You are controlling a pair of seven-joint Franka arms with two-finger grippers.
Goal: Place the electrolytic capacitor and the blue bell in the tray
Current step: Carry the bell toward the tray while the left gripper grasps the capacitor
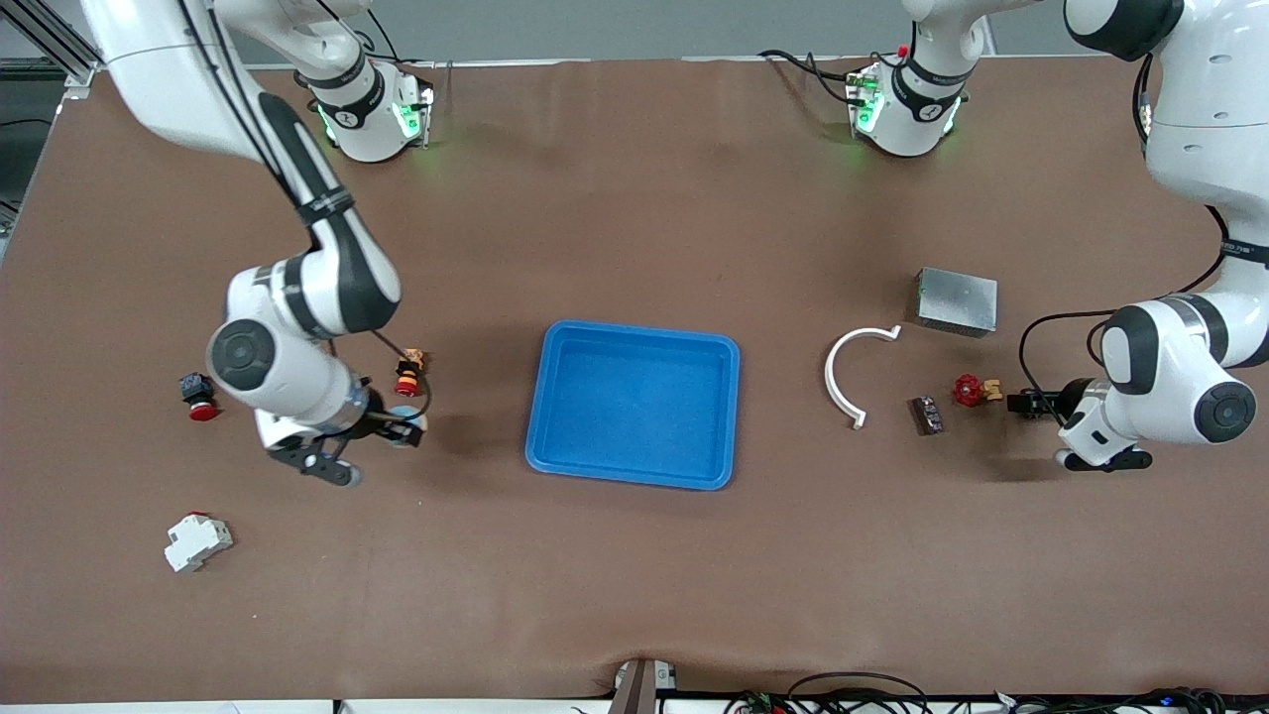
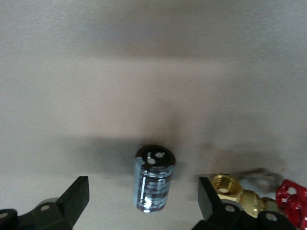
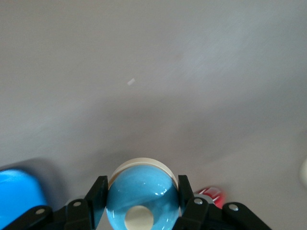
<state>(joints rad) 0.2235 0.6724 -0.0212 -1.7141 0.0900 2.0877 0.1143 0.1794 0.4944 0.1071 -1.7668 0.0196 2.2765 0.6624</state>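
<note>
The blue tray (image 1: 639, 331) lies at the table's middle; its corner shows in the right wrist view (image 3: 17, 194). My right gripper (image 1: 400, 432) (image 3: 141, 192) is shut on the blue bell (image 3: 141, 196), a shiny blue dome with a cream base and button, well above the table at the right arm's end beside the tray. The electrolytic capacitor (image 1: 927, 415) (image 2: 154, 178), a dark cylinder, lies on its side on the table. My left gripper (image 1: 1026, 404) (image 2: 143, 188) is open and empty, low, pointing at the capacitor, which shows between its fingers without touching them.
A brass valve with a red handle (image 1: 969, 390) (image 2: 230, 188) lies close to one left finger. A white curved piece (image 1: 860, 416) and a grey metal box (image 1: 957, 300) lie nearby. A red-and-yellow button (image 1: 408, 375), a black-and-red button (image 1: 198, 395) and a white breaker (image 1: 196, 541) lie at the right arm's end.
</note>
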